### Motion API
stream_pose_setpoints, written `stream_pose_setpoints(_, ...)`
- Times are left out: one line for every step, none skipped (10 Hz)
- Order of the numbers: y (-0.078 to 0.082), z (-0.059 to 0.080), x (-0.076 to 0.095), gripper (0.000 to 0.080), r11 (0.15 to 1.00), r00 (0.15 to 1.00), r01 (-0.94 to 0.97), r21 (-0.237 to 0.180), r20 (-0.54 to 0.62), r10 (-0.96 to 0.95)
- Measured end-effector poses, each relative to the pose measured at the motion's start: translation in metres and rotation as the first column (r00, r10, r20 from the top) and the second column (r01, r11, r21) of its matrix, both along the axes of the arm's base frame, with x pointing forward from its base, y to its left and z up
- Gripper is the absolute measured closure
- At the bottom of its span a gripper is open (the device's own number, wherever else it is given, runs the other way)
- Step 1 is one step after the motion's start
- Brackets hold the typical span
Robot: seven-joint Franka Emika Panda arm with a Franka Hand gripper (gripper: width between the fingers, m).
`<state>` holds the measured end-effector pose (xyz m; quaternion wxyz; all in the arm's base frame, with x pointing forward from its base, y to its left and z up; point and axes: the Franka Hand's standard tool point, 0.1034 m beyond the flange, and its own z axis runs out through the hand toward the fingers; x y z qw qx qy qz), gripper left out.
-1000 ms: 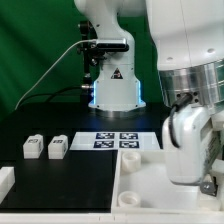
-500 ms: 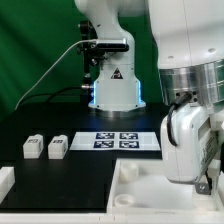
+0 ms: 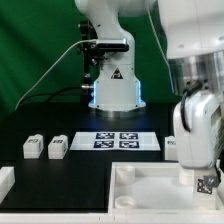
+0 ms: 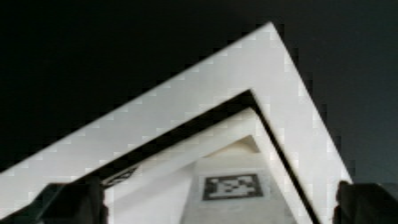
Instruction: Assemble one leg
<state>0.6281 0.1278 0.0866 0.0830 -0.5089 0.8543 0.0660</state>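
Gripper (image 4: 199, 205) fingertips beyond frame edge

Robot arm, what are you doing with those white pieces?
The robot arm hangs low over the big white tabletop at the exterior view's right. In the wrist view a tagged leg sits between the jaws, but a firm grip can't be confirmed. Three more legs wait beside the marker board.

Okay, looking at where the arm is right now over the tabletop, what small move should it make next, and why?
Probably a short straight descent. In the wrist view the claw hangs over the tabletop's corner, with a tagged leg standing between its two fingers. The fingers look spread apart with nothing gripped, so lowering until they bracket the leg should come before closing. The exterior view cuts off the fingertips at its right edge.
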Motion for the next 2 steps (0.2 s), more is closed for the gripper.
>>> stream_pose_setpoints(-0.0013,-0.0028,-0.0009,0.0151,1.0,1.0,0.0,-0.002,-0.004,0.0)
stream_pose_setpoints(-0.0012,-0.0032,-0.0011,0.015,1.0,1.0,0.0,-0.003,-0.004,0.0)
